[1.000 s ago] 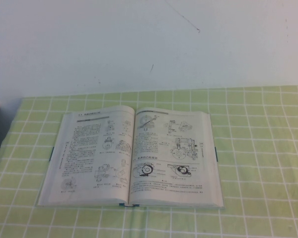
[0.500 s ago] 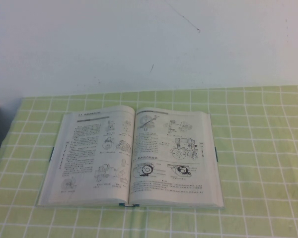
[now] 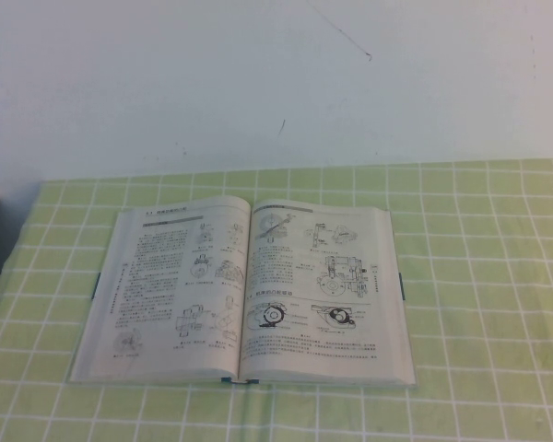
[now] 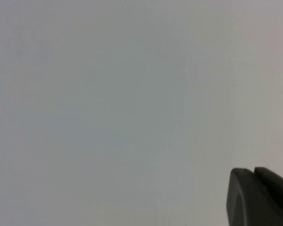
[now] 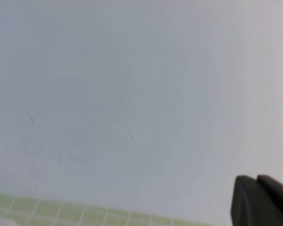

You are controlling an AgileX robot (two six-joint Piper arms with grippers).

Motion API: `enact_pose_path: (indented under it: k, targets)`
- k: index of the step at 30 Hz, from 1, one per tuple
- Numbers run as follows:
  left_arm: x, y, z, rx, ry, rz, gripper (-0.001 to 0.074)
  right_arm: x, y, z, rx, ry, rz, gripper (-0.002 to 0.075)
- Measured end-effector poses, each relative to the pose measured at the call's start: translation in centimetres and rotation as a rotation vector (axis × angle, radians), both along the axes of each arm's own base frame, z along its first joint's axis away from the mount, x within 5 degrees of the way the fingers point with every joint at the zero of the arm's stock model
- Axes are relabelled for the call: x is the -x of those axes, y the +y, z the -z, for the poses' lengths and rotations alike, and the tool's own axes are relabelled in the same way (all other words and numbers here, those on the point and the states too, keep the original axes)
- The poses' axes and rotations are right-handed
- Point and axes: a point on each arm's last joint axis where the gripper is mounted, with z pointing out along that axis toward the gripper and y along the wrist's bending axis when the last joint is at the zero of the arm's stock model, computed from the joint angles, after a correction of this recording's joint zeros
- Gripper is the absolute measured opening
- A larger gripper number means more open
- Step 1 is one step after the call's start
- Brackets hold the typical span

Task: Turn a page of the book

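Here the wall fills the top half of the high view, and below it the green checked cloth covers the table. The book lies open and flat on the cloth, a little toward nine o'clock from the middle, spine running from twelve to six. Its right-hand page, printed with text and machine drawings, lies flat on the block, untouched.

Neither arm shows in the high view. The right gripper appears only in its own wrist view as a dark tip, clenched and empty, aimed at the wall above the cloth's far edge. The left gripper is likewise a dark tip facing bare wall; it is clenched too.

The turn has not begun. Judging from this, the right arm should come down at the page's three o'clock edge, lift one sheet only, and sweep it toward nine o'clock in a low arc without dragging the book.
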Motion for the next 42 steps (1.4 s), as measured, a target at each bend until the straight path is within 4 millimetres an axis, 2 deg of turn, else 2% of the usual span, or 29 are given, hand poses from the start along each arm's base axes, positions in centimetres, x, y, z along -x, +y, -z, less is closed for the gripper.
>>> enact_pose_path:
  k: [5, 8, 14, 19, 24, 30, 33, 37, 42]
  targets:
    - [0.9, 0.0, -3.2, -0.009, 0.067, 0.007, -0.0004, 0.4, -0.1, -1.8, 0.005, 0.219, 0.008, -0.0003]
    - [0.2, -0.1, -4.4, -0.032, 0.182, 0.006, -0.0004, -0.3, 0.1, -2.6, -0.027, 0.394, -0.013, -0.0003]
    - [-3.2, -0.6, -4.8, -0.046, 0.582, 0.032, -0.0004, -3.2, 1.4, -3.3, -0.022, 0.758, -0.168, -0.0003]
    - [-7.1, -2.0, -4.3, -0.052, 0.848, 0.152, -0.0004, -6.3, 2.6, -2.5, -0.012, 0.901, -0.319, -0.0003]
    - [-11.5, -4.1, -3.3, -0.076, 1.015, 0.354, -0.0004, -9.5, 3.6, -1.1, -0.037, 0.963, -0.459, -0.0003]
    - [-16.6, -5.7, -1.7, -0.089, 1.088, 0.507, -0.0004, -12.7, 5.0, 0.5, -0.114, 0.973, -0.628, -0.0003]
    - [-19.0, -6.1, -0.2, -0.077, 1.126, 0.539, -0.0004, -14.3, 5.5, 0.9, -0.185, 0.979, -0.662, -0.0003]
    - [-21.8, -6.6, 1.8, -0.005, 1.177, 0.554, -0.0004, -16.5, 6.5, 1.3, -0.186, 1.012, -0.711, -0.0003]
    - [-24.1, -6.8, 4.7, 0.021, 1.222, 0.556, -0.0004, -19.9, 8.2, 1.8, -0.136, 1.043, -0.775, -0.0003]
